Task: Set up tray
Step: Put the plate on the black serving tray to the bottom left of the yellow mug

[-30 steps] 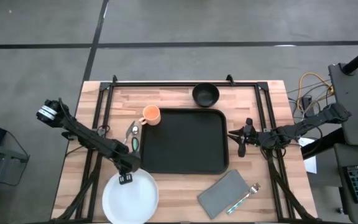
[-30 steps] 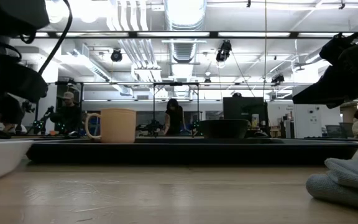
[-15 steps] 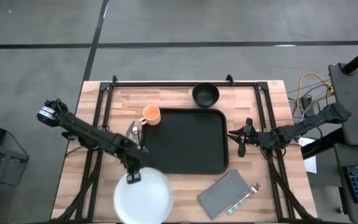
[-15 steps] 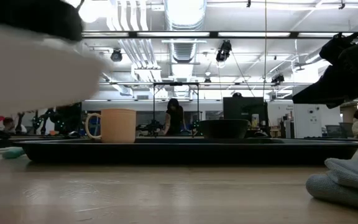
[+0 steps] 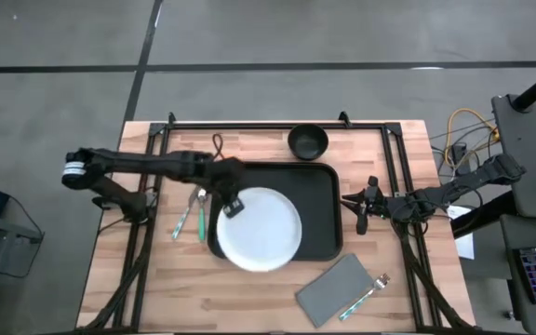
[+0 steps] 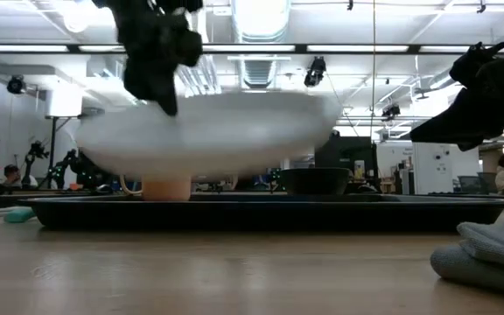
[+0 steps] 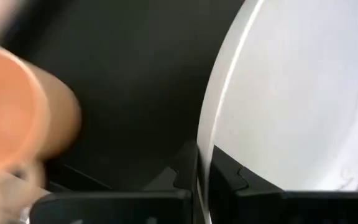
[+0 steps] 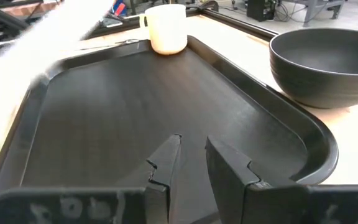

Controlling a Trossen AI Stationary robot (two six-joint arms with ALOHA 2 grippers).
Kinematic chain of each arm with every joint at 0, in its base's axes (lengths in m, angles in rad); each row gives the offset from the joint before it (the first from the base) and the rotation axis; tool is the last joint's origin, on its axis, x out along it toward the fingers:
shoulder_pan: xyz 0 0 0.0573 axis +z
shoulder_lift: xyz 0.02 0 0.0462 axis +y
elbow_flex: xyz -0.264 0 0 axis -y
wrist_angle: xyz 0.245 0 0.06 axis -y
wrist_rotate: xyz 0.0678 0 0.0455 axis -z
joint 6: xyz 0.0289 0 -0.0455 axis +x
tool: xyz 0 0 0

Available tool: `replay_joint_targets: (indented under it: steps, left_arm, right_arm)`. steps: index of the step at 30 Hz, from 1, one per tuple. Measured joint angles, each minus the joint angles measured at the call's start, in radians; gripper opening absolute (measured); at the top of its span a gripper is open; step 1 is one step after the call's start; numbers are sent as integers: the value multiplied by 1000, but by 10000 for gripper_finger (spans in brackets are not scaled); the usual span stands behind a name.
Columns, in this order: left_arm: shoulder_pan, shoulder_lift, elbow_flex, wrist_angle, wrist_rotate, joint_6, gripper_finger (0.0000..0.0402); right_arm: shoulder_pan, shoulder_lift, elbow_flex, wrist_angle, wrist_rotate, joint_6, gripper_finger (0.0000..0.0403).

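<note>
Overhead, you have the tray [image 5: 277, 216] at mid-table, long axis running left to right across the board. The left gripper [image 5: 228, 200] is clamped on the rim of the white plate [image 5: 261, 229], which sits over the tray's left half and overhangs its near edge. Off the tray: black bowl [image 5: 308, 141] just beyond its far rim, two utensils [image 5: 191, 214] to its left, grey napkin [image 5: 340, 288] with a fork [image 5: 370, 294] toward the near right. The right gripper [image 5: 361, 213] waits beside the tray's right rim.

Low view: the plate [image 6: 208, 133] hangs clear above the tray [image 6: 269, 211], not yet set down; a mug [image 6: 166, 187] stands behind it.

Left wrist view: fingers [image 7: 225, 177] pinch the plate's edge [image 7: 291, 99]; the orange mug [image 7: 17, 109] is close by.

Right wrist view: fingers [image 8: 229, 163] parted a little, holding nothing, looking along the bare tray floor [image 8: 135, 112] toward the mug [image 8: 166, 28], with the bowl [image 8: 325, 59] outside the rim.

Your tally, as a judgement: nothing but the mug is placed yet. Plate in transit; bowl, napkin and cutlery remain.
</note>
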Motion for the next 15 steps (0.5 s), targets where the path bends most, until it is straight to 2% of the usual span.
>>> replay_joint_targets:
  steps: [6, 11, 15]
  left_arm:
    - [31, 161, 76, 62, -87, 131, 0]
    - [44, 293, 174, 52, -89, 205, 0]
    - [66, 353, 239, 32, -90, 264, 0]
  right_arm:
    - [0, 0, 0, 8, 0, 0, 68]
    - [0, 0, 0, 11, -1, 0, 68]
    - [0, 0, 0, 12, -2, 0, 68]
